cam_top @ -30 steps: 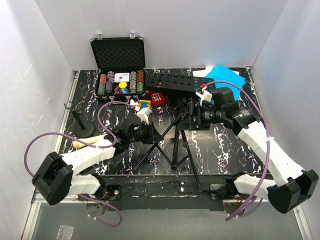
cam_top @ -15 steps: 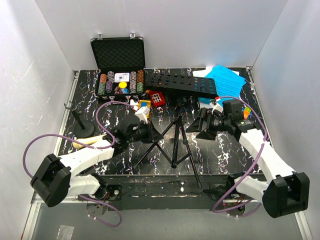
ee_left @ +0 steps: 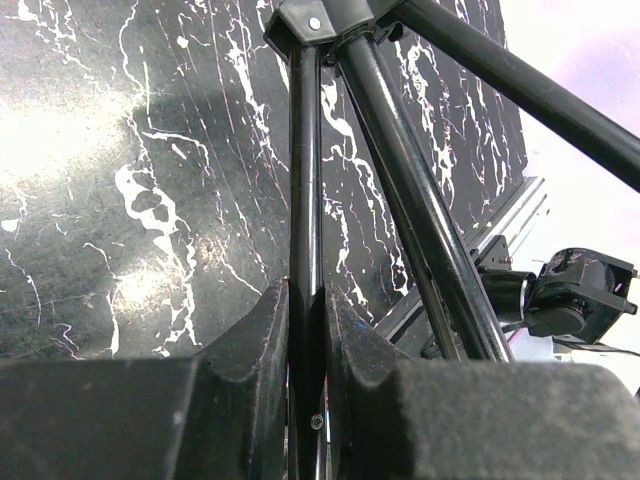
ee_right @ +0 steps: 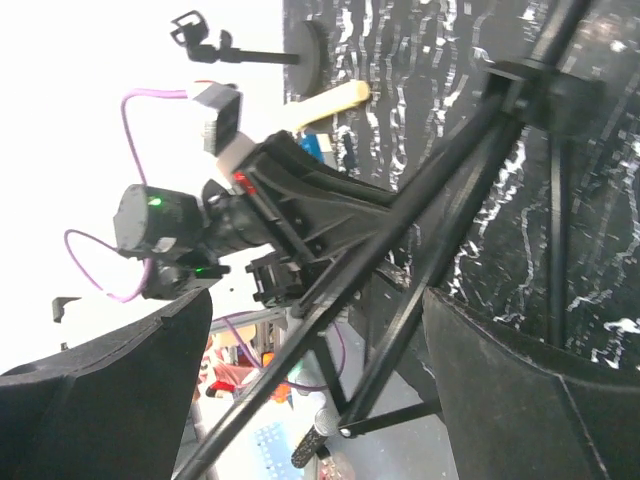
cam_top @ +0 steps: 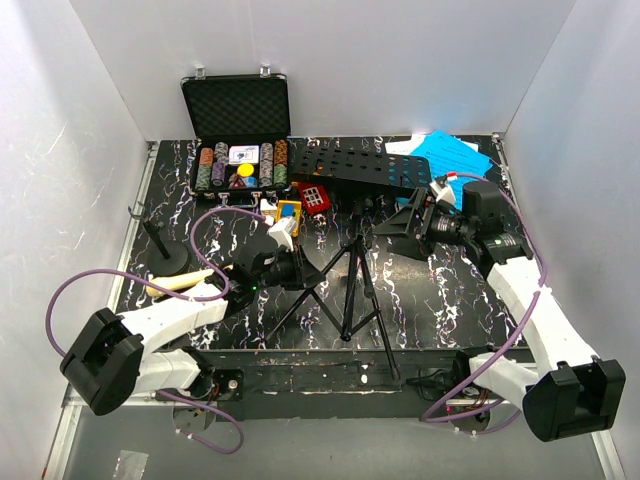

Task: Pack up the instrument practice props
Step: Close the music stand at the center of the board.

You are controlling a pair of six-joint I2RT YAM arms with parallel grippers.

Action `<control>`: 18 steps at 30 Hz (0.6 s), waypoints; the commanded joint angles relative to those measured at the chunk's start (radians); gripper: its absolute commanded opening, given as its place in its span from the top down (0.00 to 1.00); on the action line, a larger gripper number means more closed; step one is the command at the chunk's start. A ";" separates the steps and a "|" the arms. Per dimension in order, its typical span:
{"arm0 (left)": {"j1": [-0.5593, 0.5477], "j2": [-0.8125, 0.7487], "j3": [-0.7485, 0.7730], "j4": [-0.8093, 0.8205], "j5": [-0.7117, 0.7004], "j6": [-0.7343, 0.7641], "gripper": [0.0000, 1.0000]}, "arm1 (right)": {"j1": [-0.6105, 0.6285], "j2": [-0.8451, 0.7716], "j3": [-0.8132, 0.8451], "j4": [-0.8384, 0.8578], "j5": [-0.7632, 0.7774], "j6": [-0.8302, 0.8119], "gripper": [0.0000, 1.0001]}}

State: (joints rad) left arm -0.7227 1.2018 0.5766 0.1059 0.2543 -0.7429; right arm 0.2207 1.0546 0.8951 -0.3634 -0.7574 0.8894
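The black music stand [cam_top: 352,285] stands mid-table on its tripod legs, its hole-punched desk [cam_top: 365,165] at the back. My left gripper [cam_top: 300,272] is shut on one thin tripod leg [ee_left: 305,180], which runs up between the pads [ee_left: 250,350]. My right gripper [cam_top: 400,225] hangs wide open just right of the stand's pole, touching nothing. The tripod legs [ee_right: 430,200] cross beyond its spread fingers [ee_right: 540,400]. Blue sheet-music pages [cam_top: 450,155] lie back right. The cream microphone [cam_top: 180,283] and the small mic stand [cam_top: 165,255] sit at the left.
An open black case of poker chips [cam_top: 240,130] stands at the back left. Small coloured toy blocks [cam_top: 290,210] and a red cube [cam_top: 313,195] lie between it and the stand. White walls close in three sides.
My right gripper has drawn back from the stand's pole toward the right and rear, its jaws spreading a little wider. The left gripper has kept its hold on the leg.
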 commanded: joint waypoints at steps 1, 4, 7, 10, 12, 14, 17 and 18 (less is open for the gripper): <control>-0.001 -0.058 0.023 0.196 0.048 -0.024 1.00 | 0.058 0.051 0.143 -0.034 -0.054 -0.024 0.07; 0.000 -0.045 0.034 0.212 0.049 -0.032 1.00 | 0.115 0.106 0.198 -0.132 -0.075 -0.105 0.06; 0.000 -0.028 0.055 0.221 0.057 -0.032 1.00 | 0.157 0.128 0.209 -0.173 -0.094 -0.142 0.06; -0.001 -0.019 0.072 0.225 0.054 -0.030 1.00 | 0.186 0.139 0.231 -0.239 -0.080 -0.196 0.07; 0.000 -0.016 0.081 0.232 0.051 -0.030 1.00 | 0.201 0.154 0.237 -0.298 -0.068 -0.236 0.16; -0.001 -0.010 0.091 0.238 0.046 -0.035 1.00 | 0.219 0.157 0.219 -0.307 -0.066 -0.245 0.31; 0.000 -0.002 0.118 0.250 0.042 -0.044 1.00 | 0.236 0.153 0.194 -0.301 -0.040 -0.242 0.67; 0.000 0.001 0.126 0.258 0.043 -0.047 1.00 | 0.239 0.151 0.185 -0.290 -0.033 -0.238 0.75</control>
State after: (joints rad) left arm -0.7227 1.2232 0.5797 0.1410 0.2596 -0.7658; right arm 0.4400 1.2118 1.0790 -0.6388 -0.7982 0.7006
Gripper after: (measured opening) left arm 0.125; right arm 0.405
